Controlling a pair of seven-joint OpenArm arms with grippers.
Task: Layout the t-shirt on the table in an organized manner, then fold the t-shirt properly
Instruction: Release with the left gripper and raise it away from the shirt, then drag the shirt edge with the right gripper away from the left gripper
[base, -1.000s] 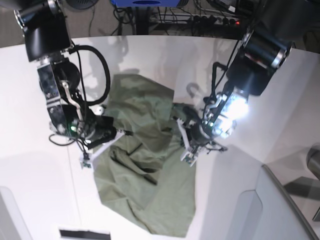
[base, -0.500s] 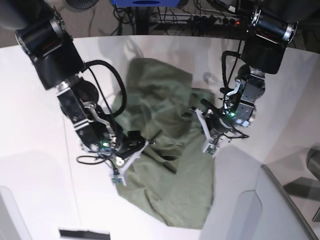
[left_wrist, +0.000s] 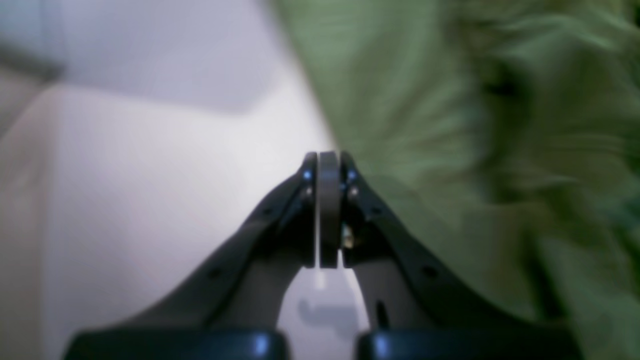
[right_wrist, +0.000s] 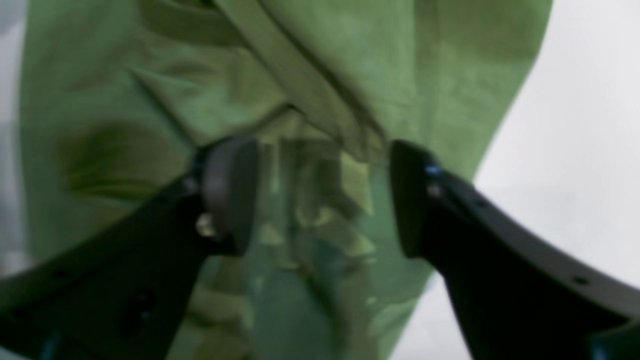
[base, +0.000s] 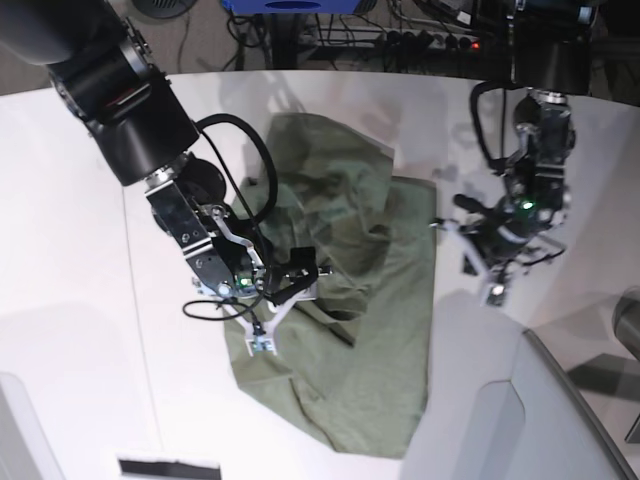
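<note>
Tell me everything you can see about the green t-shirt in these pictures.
The t-shirt is olive green, soft-looking cloth, crumpled with many folds and not yet spread flat. It lies on the white table, between the two arms. The right tool is over its middle with jaws open around a bunched fold. The left tool, shut and empty, is beside the shirt's edge over bare table. Collar and sleeves cannot be told apart.

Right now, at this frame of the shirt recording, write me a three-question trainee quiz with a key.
1. True or false: the right gripper has its jaws apart over the t-shirt.
2. The left gripper is: A) shut with nothing between its jaws, B) clamped on cloth, C) wide open.
3. Fill in: the t-shirt lies ___ on the table, not spread flat.

Key: 1 true; 2 A; 3 crumpled.
</note>
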